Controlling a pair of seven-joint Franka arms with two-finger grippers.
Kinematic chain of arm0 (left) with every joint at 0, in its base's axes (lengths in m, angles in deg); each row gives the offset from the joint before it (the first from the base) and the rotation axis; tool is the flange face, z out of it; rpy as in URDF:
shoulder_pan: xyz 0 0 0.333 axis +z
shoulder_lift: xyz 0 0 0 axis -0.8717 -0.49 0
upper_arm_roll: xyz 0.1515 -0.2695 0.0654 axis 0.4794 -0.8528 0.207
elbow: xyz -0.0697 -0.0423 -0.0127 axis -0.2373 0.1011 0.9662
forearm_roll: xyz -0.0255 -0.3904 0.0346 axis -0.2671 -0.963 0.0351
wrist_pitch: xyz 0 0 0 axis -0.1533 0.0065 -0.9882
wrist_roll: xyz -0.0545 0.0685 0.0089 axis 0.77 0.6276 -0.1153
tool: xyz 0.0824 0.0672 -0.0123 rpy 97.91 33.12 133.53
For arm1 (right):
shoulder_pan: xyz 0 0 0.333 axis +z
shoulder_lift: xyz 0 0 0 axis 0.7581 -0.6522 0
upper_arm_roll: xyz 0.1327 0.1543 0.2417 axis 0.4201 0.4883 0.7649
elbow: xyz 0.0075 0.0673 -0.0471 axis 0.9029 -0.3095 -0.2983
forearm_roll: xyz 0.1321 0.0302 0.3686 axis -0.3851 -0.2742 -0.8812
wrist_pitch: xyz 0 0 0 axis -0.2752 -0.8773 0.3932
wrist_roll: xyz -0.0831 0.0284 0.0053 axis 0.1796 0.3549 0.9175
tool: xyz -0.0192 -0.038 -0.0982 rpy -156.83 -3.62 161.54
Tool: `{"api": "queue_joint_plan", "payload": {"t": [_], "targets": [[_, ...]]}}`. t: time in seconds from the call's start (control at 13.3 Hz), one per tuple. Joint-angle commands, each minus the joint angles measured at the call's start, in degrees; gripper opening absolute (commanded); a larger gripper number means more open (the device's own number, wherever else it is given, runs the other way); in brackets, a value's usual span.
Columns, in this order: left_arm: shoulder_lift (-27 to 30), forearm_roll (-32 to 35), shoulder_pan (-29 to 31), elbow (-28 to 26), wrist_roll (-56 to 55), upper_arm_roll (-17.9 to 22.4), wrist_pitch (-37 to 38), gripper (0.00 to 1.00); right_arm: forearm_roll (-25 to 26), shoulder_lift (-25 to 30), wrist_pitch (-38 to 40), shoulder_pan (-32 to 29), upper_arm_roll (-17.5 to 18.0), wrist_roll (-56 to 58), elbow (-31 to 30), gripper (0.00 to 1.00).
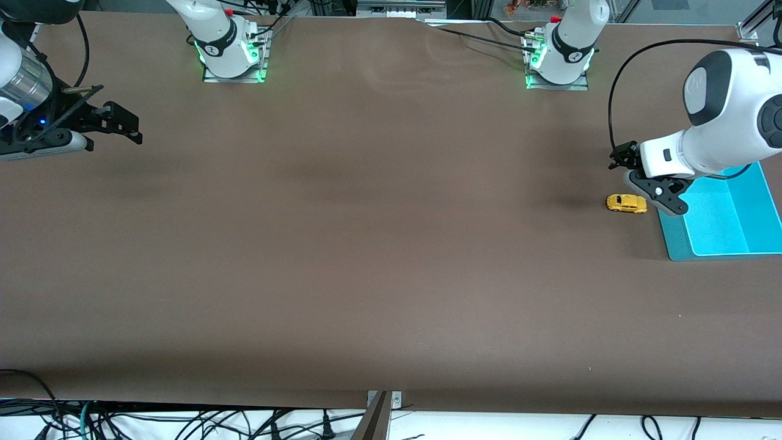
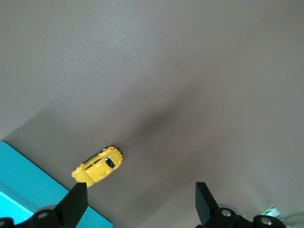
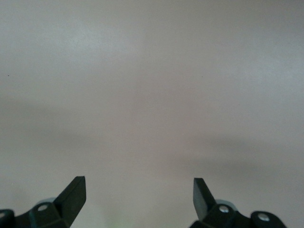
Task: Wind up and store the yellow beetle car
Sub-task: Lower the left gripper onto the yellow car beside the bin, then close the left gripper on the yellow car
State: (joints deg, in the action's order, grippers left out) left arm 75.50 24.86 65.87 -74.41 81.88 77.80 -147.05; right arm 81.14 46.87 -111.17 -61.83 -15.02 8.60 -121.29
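Note:
The yellow beetle car (image 1: pixel 626 203) stands on the brown table, close beside the turquoise bin (image 1: pixel 672 241) on the bin's side toward the right arm's end. In the left wrist view the car (image 2: pixel 98 165) lies just off one fingertip (image 2: pixel 76 202), not between the jaws. My left gripper (image 1: pixel 644 180) hovers open and empty over the car and the bin's edge. My right gripper (image 1: pixel 131 125) waits open and empty above bare table at the right arm's end; its wrist view (image 3: pixel 139 197) shows only table.
The turquoise bin is open-topped and empty, at the left arm's end of the table; its corner shows in the left wrist view (image 2: pixel 28 190). The arm bases (image 1: pixel 232 52) (image 1: pixel 559 58) stand along the table's edge farthest from the front camera.

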Motion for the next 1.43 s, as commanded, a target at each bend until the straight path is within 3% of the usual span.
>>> {"api": "queue_joint_plan", "payload": {"t": [0.0, 0.15, 0.3, 0.53, 0.9, 1.35], "targets": [[2.1, 2.5, 0.4, -6.9, 8.1, -0.5, -5.2, 1.00, 0.5, -0.4, 1.5, 0.6, -0.5, -0.3, 2.4, 1.00], [1.9, 2.5, 3.5, -11.1, 17.5, -0.5, -9.0, 1.00, 0.5, -0.4, 2.1, 0.4, -0.7, -0.3, 3.5, 1.00], [-1.4, 1.6, 7.7, -11.7, 31.3, -0.5, -14.3, 1.00, 0.6, -0.7, 3.2, 0.3, -0.7, -0.4, 4.4, 1.00], [-5.3, 1.4, 10.3, -12.6, 42.0, -0.5, -21.1, 1.00, 0.7, -1.2, 3.3, 0.1, -0.9, -0.6, 4.5, 1.00], [-10.6, 2.1, 11.8, -13.7, 49.5, -0.5, -28.2, 1.00, 0.6, -1.5, 3.3, -0.3, -1.1, -0.7, 4.7, 1.00], [-12.6, 6.2, 12.4, -13.7, 51.5, -0.5, -30.7, 1.00, 0.6, -1.6, 3.3, -0.3, -1.1, -0.7, 4.7, 1.00]]}}
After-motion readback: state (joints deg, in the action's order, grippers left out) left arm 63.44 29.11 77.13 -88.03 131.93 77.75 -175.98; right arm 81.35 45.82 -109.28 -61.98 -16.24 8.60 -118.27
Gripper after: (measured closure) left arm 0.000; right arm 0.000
